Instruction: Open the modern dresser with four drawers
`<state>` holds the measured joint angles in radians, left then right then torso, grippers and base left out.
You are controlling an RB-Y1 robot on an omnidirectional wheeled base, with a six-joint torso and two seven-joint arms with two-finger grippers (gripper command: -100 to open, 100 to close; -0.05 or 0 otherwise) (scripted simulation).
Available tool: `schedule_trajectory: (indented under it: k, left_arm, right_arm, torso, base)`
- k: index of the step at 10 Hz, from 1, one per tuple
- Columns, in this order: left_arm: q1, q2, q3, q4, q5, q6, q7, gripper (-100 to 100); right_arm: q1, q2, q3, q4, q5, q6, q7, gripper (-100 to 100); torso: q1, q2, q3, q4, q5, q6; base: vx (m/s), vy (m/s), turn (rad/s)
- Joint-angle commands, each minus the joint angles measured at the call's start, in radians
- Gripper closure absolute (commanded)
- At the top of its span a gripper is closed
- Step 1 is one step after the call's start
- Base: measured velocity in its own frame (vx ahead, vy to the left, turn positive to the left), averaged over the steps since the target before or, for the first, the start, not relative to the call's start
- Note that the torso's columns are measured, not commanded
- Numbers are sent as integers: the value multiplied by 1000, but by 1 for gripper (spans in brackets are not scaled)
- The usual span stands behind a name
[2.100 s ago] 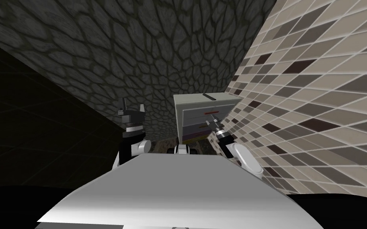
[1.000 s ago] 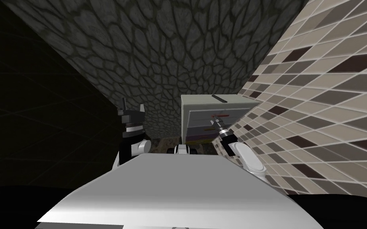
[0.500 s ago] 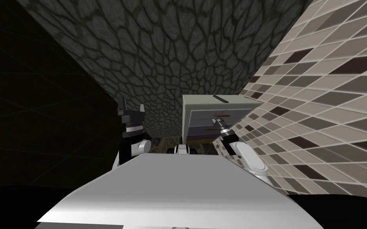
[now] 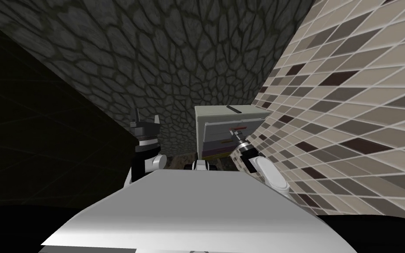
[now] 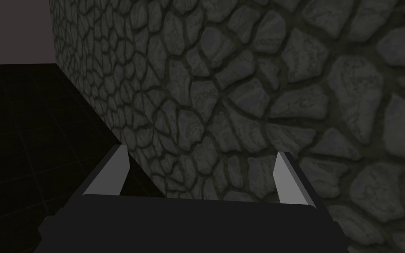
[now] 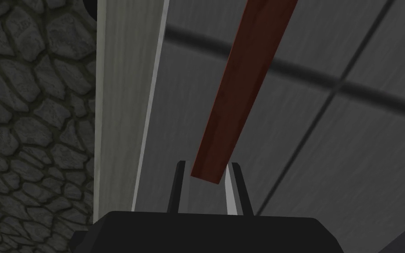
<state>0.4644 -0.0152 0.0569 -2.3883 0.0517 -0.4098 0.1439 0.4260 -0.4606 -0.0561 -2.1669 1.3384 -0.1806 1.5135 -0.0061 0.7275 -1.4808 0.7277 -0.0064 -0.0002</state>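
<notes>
The pale dresser [image 4: 210, 115] stands against the stone wall, beside the tiled wall. Its grey drawer fronts [image 6: 311, 145] carry red-brown bar handles. My right gripper [image 4: 236, 131] is at the top drawer's handle [image 4: 237, 128]. In the right wrist view the two fingers [image 6: 231, 186] stand close on either side of the handle's [image 6: 245, 79] end, so the right gripper [image 6: 206, 169] is shut on it. My left gripper [image 4: 145, 119] is raised to the left of the dresser and points at the stone wall, and in its own wrist view the left gripper [image 5: 201, 173] stands open with nothing in it.
A dark cobbled stone wall [image 4: 175, 66] runs behind the dresser. A wall of beige and brown tiles [image 4: 351, 110] rises close on its right. A small dark strip [image 4: 233, 108] lies on the dresser's top. A dark wall [image 4: 43, 131] lies to the left.
My right gripper's fingers have closed in from wide apart onto the top handle's end. My base has turned a little. The left arm has not moved.
</notes>
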Motion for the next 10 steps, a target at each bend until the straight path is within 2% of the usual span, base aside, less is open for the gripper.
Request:
schedule_trajectory:
  k: [1,3,4,6,7,9,10]
  left_arm:
    - [0,0,0,0,0,0,0,0]
    - [0,0,0,0,0,0,0,0]
    - [0,0,0,0,0,0,0,0]
    - [0,0,0,0,0,0,0,0]
    - [-1,0,0,0,0,0,0,0]
    - [-1,0,0,0,0,0,0,0]
    - [-1,0,0,0,0,0,0,0]
  right_arm:
    - [17,-29,-6,-10,-9,-11,-24,100]
    - [36,-57,-14,-15,-19,-23,-47,100]
    - [19,-39,-23,-21,-23,-24,-30,100]
    - [-8,-55,-60,41,-30,-13,-44,100]
    - [-8,-55,-60,41,-30,-13,-44,100]
    - [-37,-70,-96,97,-36,1,-58,100]
    - [-37,-70,-96,102,-36,1,-58,100]
  torso:
    - [1,2,1,3,2,1]
    - [0,11,7,3,0,2]
    - [0,7,5,2,0,0]
    - [3,2,0,5,4,-1]
    - [4,6,3,4,2,-2]
    - [3,6,3,4,2,1]
    - [4,7,4,5,2,-1]
  base:
    - [-79,4,-51]
    - [-152,7,-84]
    - [-76,4,-21]
    - [-148,-13,246]
    - [-153,0,138]
    - [-188,12,253]
    - [-161,7,98]
